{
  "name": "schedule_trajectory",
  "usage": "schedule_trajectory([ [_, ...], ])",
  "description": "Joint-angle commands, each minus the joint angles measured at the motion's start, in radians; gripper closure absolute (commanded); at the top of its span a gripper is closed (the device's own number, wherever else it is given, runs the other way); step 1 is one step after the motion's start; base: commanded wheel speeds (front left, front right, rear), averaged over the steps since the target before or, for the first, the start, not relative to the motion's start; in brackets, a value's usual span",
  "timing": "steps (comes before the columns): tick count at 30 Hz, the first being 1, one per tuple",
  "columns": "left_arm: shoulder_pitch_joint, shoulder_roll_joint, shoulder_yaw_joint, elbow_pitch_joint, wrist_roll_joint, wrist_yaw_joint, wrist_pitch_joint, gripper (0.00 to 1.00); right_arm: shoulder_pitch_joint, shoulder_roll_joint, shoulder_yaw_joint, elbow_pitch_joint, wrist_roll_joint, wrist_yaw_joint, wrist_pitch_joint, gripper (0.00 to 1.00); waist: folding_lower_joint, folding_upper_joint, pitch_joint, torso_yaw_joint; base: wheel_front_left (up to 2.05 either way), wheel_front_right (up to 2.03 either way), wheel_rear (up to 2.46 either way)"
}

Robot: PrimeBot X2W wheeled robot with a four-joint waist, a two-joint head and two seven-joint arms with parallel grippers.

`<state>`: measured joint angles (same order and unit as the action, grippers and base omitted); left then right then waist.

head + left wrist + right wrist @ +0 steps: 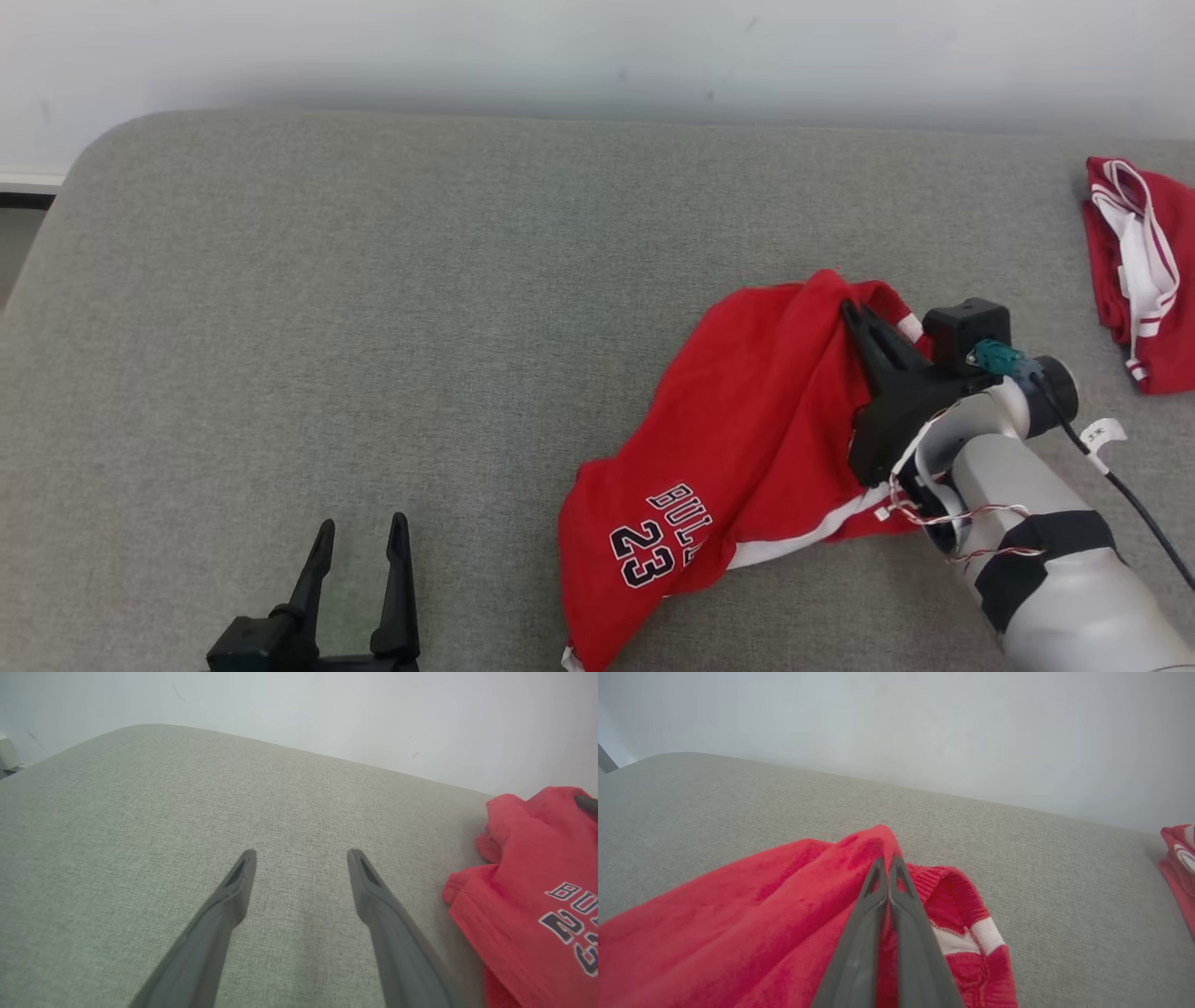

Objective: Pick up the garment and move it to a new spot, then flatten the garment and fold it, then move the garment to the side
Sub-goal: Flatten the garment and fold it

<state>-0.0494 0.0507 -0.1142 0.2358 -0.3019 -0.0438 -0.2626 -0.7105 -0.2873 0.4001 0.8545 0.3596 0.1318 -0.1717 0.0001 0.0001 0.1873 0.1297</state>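
Two pincers are on record. Of these, the left pincer point(363, 523) stands released, fingers spread wide and holding nothing, over the bare grey padded surface point(373, 280). The garment point(747, 420) lies well to its right and does not touch it. It is a pair of red shorts with white trim and dark lettering, crumpled in a heap under and to the left of the right pincer point(851, 310), with its lower hem trailing toward the near edge. The right pincer is clenched on a ridge of red cloth that peaks at its tips, and the ribbed, white-banded opening sits just right of its fingers. Assessment: the fabric is judged light, soft and limp. It will drape and drag rather than keep shape, and a thin pinch may slip, so a hold on the thicker ribbed band looks surer. Room: broad open surface lies left of the right pincer and beyond the left pincer's tips, up to the rounded far edge at the wall point(560, 47). Right of the right pincer, well apart, a second red-and-white garment point(1139, 271) limits the room on that side.
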Motion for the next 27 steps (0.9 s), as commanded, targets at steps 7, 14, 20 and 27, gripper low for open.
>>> schedule_trajectory([
  [7, 0.012, -0.001, -0.001, 0.000, -0.012, 0.008, -0.003, 0.00, -0.025, 0.004, 0.041, 0.077, 0.036, -0.003, -0.072, 0.00, -0.0001, -0.0001, -0.025, -0.004, 0.00, 0.00, 0.00],
  [14, 0.039, -0.001, 0.019, -0.007, 0.006, 0.005, -0.003, 0.00, 0.040, -0.037, -0.011, -0.077, 0.058, -0.003, -0.093, 0.00, -0.0001, -0.0001, -0.061, -0.053, 0.00, 0.00, 0.00],
  [20, 0.055, -0.001, 0.028, -0.011, 0.021, -0.004, -0.003, 0.00, 0.186, -0.050, -0.132, -0.316, 0.008, -0.003, -0.093, 0.00, -0.0001, -0.0001, -0.081, -0.098, 0.00, 0.00, 0.00],
  [27, 0.078, -0.001, 0.011, -0.012, 0.032, -0.013, -0.003, 0.00, 0.404, 0.010, -0.274, -0.549, -0.060, -0.003, -0.094, 0.00, -0.0001, -0.0001, -0.096, -0.127, 0.00, 0.00, 0.00],
])
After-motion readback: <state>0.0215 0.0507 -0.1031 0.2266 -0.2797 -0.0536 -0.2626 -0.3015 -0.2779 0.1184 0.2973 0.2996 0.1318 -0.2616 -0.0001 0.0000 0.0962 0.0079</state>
